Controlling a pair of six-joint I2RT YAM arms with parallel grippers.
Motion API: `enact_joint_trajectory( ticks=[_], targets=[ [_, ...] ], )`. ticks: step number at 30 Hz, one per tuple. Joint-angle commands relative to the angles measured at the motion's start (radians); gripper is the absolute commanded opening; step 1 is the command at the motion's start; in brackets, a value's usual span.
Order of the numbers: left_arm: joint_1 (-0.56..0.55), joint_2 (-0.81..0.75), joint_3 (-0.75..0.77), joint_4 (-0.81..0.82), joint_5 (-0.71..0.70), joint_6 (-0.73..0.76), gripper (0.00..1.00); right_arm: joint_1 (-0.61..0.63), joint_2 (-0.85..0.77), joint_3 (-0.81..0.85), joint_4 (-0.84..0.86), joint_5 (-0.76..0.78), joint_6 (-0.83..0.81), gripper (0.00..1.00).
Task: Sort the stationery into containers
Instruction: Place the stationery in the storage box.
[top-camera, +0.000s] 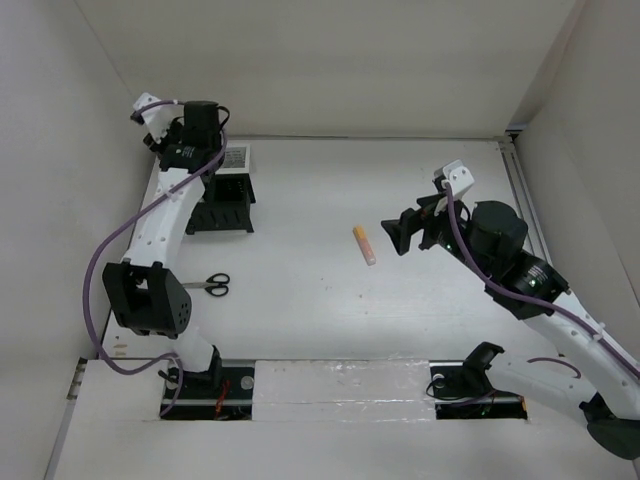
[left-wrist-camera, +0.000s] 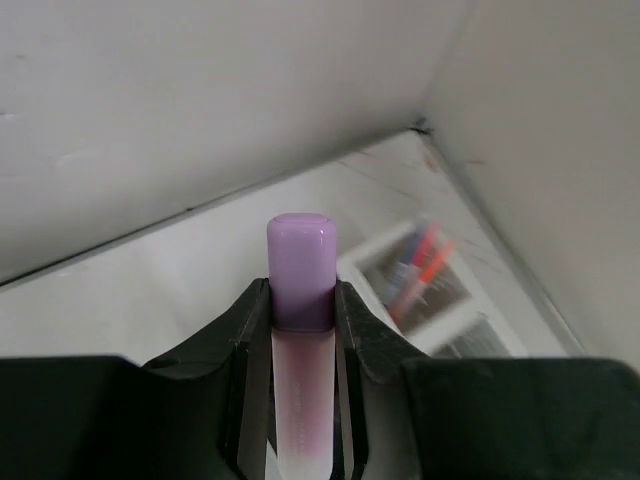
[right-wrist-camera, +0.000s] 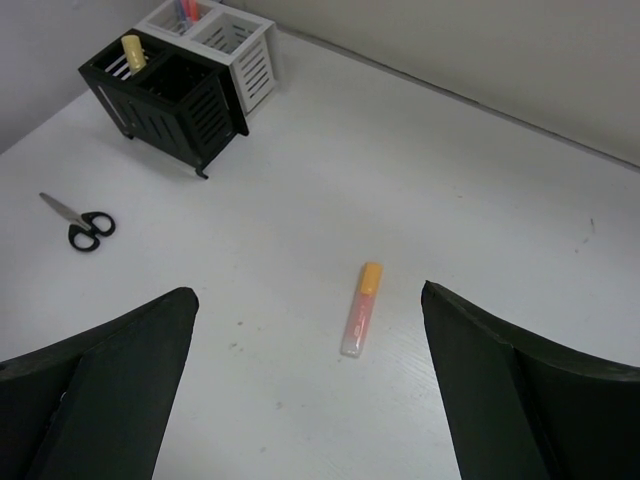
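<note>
Presently, item by item:

- Left arm: rose from its base at the near edge, folded at the elbow, and reached along the left side to the far-left corner, with the wrist above the two organisers.
- Left gripper (left-wrist-camera: 300, 305): fingers clamped on either side of the purple marker (left-wrist-camera: 301, 265). The marker stood lengthwise between them, its cap end poking out past the fingertips.
- White organiser (left-wrist-camera: 452, 322): lay below and to the right in the left wrist view, with thin red, orange and blue pens (left-wrist-camera: 420, 265) in one compartment.
- Black organiser (top-camera: 222, 215): stood just beside the white one, on its near side. A yellow marker (right-wrist-camera: 133, 50) was upright in one compartment.
- Right arm: stretched from the near-right corner up and inward, forearm angled left, wrist held above the table (top-camera: 300, 190).
- Right gripper (right-wrist-camera: 308, 296): fingers spread wide apart, nothing between them.
- Orange marker (right-wrist-camera: 360, 310): lay flat on the table, just left of the right fingertips in the top view.
- Scissors (top-camera: 212, 285): black-handled, lay flat near the left arm's elbow.
</note>
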Motion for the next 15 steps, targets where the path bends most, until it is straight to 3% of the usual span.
enact_joint_trajectory(
  ticks=[1,2,5,12,15],
  targets=[
    [0.062,-0.003,-0.096,0.090,-0.115,0.015,0.00,-0.005,-0.008,-0.015,0.102,-0.050,0.009,1.00],
    [0.082,-0.003,-0.134,0.235,-0.104,0.058,0.00,-0.005,-0.008,-0.015,0.102,-0.050,0.009,1.00],
    [0.082,-0.017,-0.257,0.416,-0.128,0.159,0.00,-0.005,-0.008,-0.015,0.102,-0.050,0.009,1.00],
    [0.101,0.011,-0.350,0.609,-0.128,0.233,0.00,-0.005,-0.008,-0.024,0.102,-0.041,0.009,1.00],
    [0.101,0.051,-0.340,0.610,-0.128,0.232,0.00,-0.005,0.001,-0.024,0.102,-0.050,0.009,1.00]
  ],
)
